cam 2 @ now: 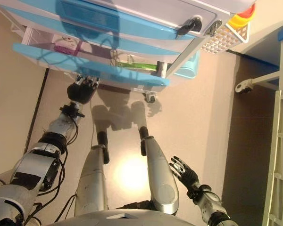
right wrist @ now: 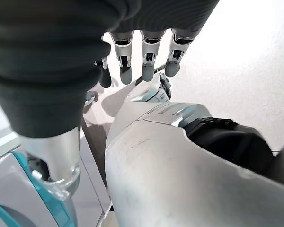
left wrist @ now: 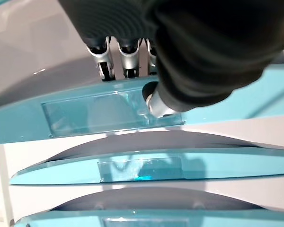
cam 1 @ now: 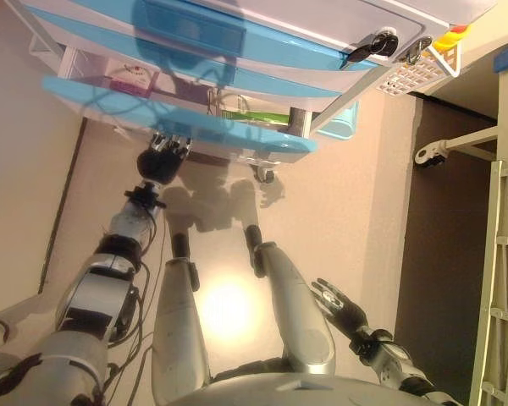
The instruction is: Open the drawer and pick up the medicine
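Observation:
A white cabinet has blue-fronted drawers, and its lowest drawer (cam 1: 237,132) is pulled out. Inside it lie a green box (cam 1: 256,117) and a purple-pink pack (cam 1: 125,85). My left hand (cam 1: 162,159) is at the drawer's front edge. In the left wrist view its fingers (left wrist: 125,59) hook over the blue front (left wrist: 85,113) and the thumb (left wrist: 156,101) presses on the clear handle panel. My right hand (cam 1: 339,306) hangs low at the right, away from the cabinet, with its fingers (right wrist: 149,52) straight and empty.
Two closed blue drawers (cam 1: 237,42) are above the open one. Keys (cam 1: 377,44) hang in the cabinet's lock, and a white basket (cam 1: 415,72) is on its side. A caster (cam 1: 265,174) is under the cabinet. A white frame (cam 1: 504,279) stands at the right.

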Controlling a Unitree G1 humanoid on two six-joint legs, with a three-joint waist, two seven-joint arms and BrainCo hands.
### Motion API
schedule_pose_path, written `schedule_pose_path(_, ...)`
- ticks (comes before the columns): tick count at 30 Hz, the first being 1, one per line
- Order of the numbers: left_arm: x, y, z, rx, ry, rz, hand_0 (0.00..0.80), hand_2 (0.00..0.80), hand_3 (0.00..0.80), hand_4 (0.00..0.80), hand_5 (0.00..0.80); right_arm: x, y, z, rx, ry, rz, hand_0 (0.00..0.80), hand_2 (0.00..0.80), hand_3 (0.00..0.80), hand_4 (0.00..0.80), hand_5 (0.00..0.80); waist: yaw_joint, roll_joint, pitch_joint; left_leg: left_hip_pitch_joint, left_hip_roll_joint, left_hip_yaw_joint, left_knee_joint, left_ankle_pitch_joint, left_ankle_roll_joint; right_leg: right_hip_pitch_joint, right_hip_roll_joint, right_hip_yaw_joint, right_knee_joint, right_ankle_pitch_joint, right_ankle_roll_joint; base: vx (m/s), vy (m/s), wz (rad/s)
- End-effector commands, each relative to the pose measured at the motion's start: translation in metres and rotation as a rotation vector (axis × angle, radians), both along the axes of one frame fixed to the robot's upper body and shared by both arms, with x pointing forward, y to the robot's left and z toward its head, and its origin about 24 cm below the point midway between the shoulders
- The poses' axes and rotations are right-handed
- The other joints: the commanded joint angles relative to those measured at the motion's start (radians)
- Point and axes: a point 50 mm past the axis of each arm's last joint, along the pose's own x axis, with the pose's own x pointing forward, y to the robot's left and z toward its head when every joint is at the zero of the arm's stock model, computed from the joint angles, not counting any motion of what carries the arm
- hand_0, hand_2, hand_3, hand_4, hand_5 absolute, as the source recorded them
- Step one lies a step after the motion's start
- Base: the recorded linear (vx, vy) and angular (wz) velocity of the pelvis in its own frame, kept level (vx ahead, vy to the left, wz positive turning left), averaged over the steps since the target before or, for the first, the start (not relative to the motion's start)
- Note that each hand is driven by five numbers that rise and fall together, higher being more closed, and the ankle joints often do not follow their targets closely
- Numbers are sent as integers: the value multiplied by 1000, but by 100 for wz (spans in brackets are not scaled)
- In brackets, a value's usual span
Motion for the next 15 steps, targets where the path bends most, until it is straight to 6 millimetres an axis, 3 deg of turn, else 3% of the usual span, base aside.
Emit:
schedule_pose_path(1,-11,7,18,-66,-235,-20,800,800,800,800,800,-20,-12,1,-14,-1,-35,0,0,0,0,0,24,21,-54,-6,-39,78,71,-131,77,21,46,7,-120,105,-6,-21,20,6)
schedule_pose_path(10,-54,12,-50,-100,-133,35,800,800,800,800,800,-11,-7,6,3,-42,-56,0,0,0,0,0,66,13,-47,2,-47,62,52,-117,78,37,48,-21,-115,93,-6,-28,-6,6)
schedule_pose_path(11,-54,12,-50,-100,-135,35,800,800,800,800,800,-11,-7,7,3,-44,-56,0,0,0,0,0,64,8,-45,-10,-47,68,44,-85,81,28,45,-23,-126,120,-11,-103,-34,7)
schedule_pose_path(15,-75,10,-77,-101,-78,54,800,800,800,800,800,-6,-5,10,12,-64,-60,0,0,0,0,0,82,6,-39,-4,-52,60,29,-75,79,34,45,-34,-125,116,-9,-36,-15,3)
